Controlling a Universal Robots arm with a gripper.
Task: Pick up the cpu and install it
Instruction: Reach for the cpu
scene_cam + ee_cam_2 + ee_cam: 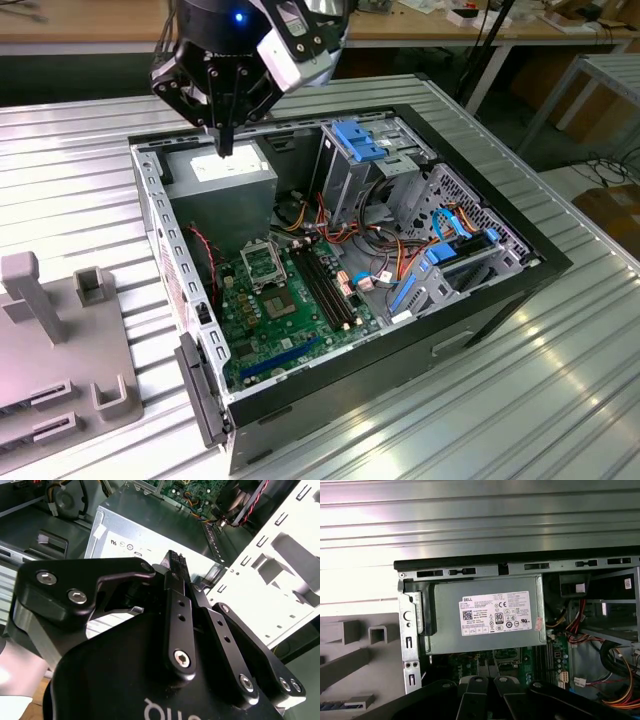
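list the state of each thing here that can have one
gripper, shut, poised above the power supply
computer case, lying on its side, side panel off, inside exposed
power supply, mounted in the case's corner
cpu socket, no cooler over it
memory slots, empty, no sticks fitted

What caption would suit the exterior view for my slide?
Gripper, fingers shut, hovering above the power supply of an open computer case.

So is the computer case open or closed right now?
Open. The computer case lies on its side with no panel over it; the motherboard and power supply lie exposed.
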